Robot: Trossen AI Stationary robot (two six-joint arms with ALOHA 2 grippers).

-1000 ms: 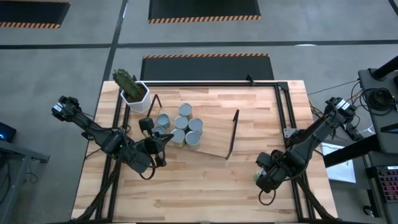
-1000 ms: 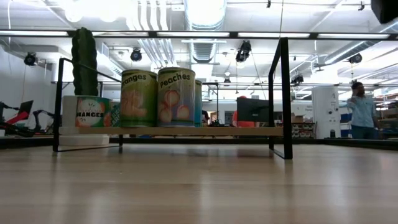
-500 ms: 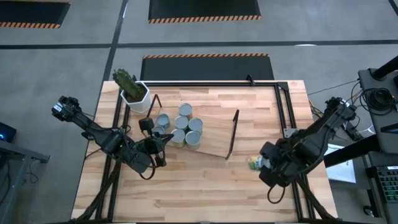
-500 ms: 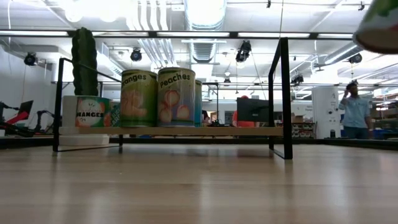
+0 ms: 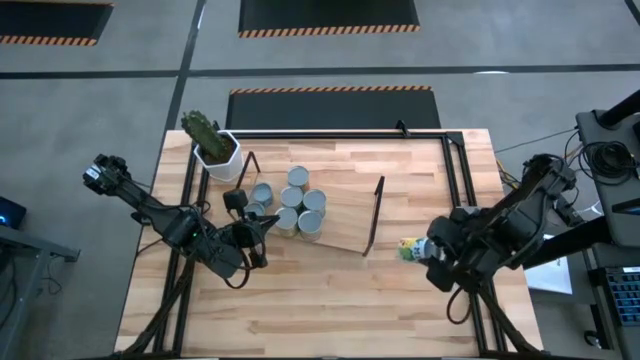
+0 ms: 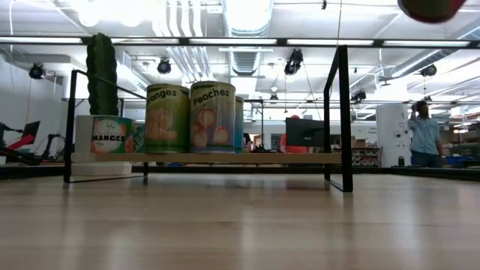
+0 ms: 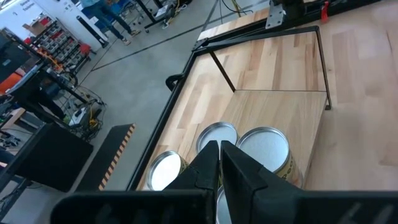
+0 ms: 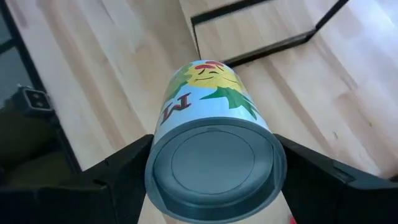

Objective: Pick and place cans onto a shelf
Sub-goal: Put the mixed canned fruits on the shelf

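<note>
Your right gripper (image 5: pixel 418 252) is clamped on a can (image 8: pixel 214 168), a short metal cylinder with a dull grey ridged end and a glossy yellow-and-green label, held above the pale wood-grain table (image 5: pixel 330 300), right of the shelf (image 5: pixel 345 215). The other cans (image 5: pixel 293 205), shiny-topped, cluster at the left end of that flat light-wood board with thin black wire ends. Your left gripper (image 5: pixel 268 226) sits beside them, jaws closed on nothing.

Grey concrete floor (image 5: pixel 120 90) with hazard-striped black mats (image 5: pixel 328 15) surrounds the table. Overhead run white ducts (image 6: pixel 247 30) and bright lights; a person (image 6: pixel 424 135) stands far right.
</note>
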